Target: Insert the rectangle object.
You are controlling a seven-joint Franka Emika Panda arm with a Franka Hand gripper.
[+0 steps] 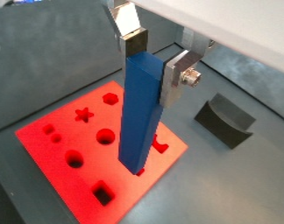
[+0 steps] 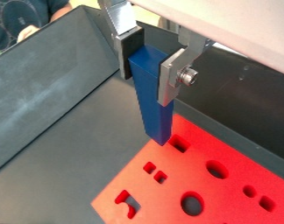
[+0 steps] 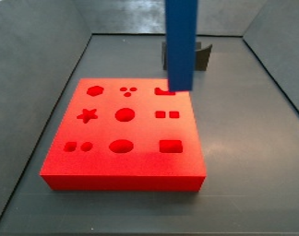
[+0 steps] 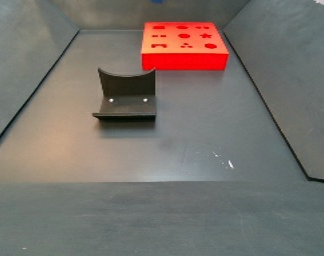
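The gripper [image 1: 156, 54] sits closest to the wrist cameras, its silver fingers [image 1: 180, 70] clamped on the upper end of the blue bar [image 1: 141, 114], which hangs upright with its lower end well above the red board [image 1: 62, 175]; in both wrist views the bar is clear of the board, not yet in any hole; in a side view the bar [image 3: 181, 46] hangs over the board's [image 3: 115, 157] far right part, near a U-shaped cutout; this looks like the aligning step before insertion; the next move calls, I judge, for carrying the bar's end over the rectangular hole [image 3: 172, 145], squaring it to the hole's edges, then lowering straight so it does not catch the rim; beyond the board stands the dark fixture [image 1: 226, 121] on the floor, seen alone in a side view [image 4: 125, 97] well apart from the board [image 4: 185, 48]; the floor [image 4: 165, 150] is matt dark grey, bounded by sloping grey walls.
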